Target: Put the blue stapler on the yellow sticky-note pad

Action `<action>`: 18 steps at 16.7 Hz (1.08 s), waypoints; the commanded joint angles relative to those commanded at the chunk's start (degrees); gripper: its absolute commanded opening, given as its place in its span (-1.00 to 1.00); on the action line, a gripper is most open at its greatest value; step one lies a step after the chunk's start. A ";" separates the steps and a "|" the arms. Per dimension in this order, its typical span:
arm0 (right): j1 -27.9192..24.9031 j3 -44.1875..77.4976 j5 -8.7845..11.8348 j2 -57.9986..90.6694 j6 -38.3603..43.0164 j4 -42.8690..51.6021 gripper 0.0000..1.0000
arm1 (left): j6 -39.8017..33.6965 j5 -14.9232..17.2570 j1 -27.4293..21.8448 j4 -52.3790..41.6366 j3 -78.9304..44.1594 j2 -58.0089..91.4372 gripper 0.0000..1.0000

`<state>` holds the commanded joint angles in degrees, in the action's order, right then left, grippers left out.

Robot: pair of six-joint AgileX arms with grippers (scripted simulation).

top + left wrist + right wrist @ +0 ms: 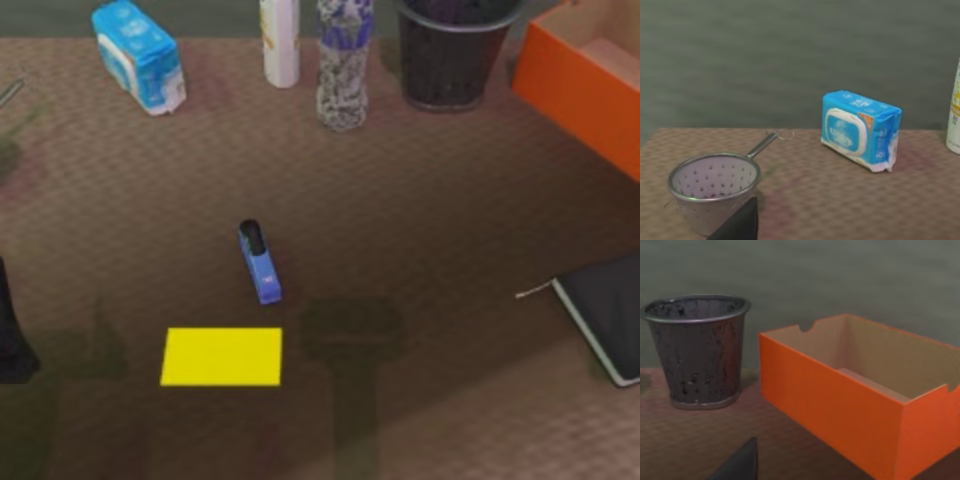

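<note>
One stapler (260, 263), one yellow pad (222, 356), two bottles (280, 42).

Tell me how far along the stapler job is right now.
Nothing looks done yet: the blue stapler lies on the table just above the yellow sticky-note pad, apart from it. Nothing is in hand; the left arm sits at the table's left edge, away from both. Still left: grasp the stapler and set it on the pad.

Dim, even light, soft shadows, slightly blurred throughout
</note>
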<state>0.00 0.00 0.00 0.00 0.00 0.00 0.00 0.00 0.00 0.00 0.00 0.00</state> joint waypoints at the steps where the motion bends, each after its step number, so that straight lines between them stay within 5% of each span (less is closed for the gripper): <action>1: 0.00 0.00 0.00 0.00 0.00 0.00 1.00 | 0.00 0.00 0.00 0.00 0.00 0.00 1.00; 8: 0.00 0.00 0.00 0.00 0.00 0.00 1.00 | -5.32 0.53 -3.26 -8.66 -12.35 12.09 1.00; 18: 0.00 0.00 0.00 0.00 0.00 0.00 1.00 | -23.60 -0.20 -14.10 -45.52 -66.66 72.05 1.00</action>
<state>0.00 0.00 0.00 0.00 0.00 0.00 -23.60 -0.20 -14.10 -45.52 -66.66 72.05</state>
